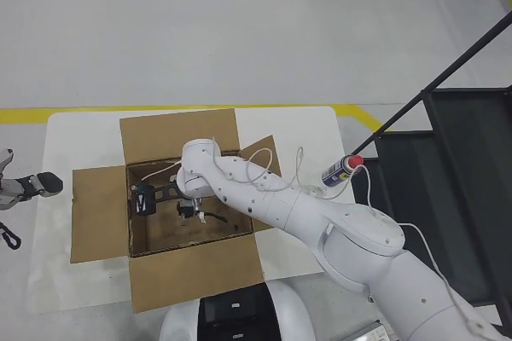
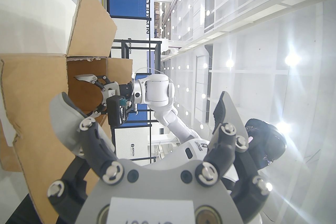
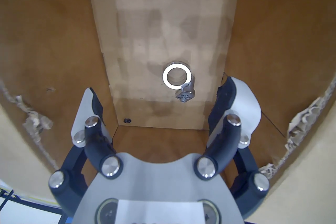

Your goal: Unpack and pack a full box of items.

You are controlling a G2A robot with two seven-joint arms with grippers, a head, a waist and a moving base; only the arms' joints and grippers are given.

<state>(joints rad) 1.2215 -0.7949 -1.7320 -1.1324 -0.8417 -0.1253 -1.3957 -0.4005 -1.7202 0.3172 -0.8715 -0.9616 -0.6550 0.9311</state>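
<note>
right wrist view has the right gripper (image 3: 159,100) down inside the box (image 3: 52,38), spread wide and empty, with the metal eye bolt (image 3: 179,80) flat on the floor just ahead of it; looks stiff, dense, slippery, so i'd pinch across the ring.

right arm (image 1: 324,217): white, glossy | cable (image 1: 299,166): white | fingers (image 3: 246,101): white, black pads | screws (image 3: 110,165): silver

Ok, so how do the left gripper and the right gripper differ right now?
The right gripper is down inside the cardboard box; the left gripper sits outside it, by the table edge. The right gripper points down at a metal ring part on the box floor; the left gripper faces sideways toward the box. Both are open and empty.
</note>
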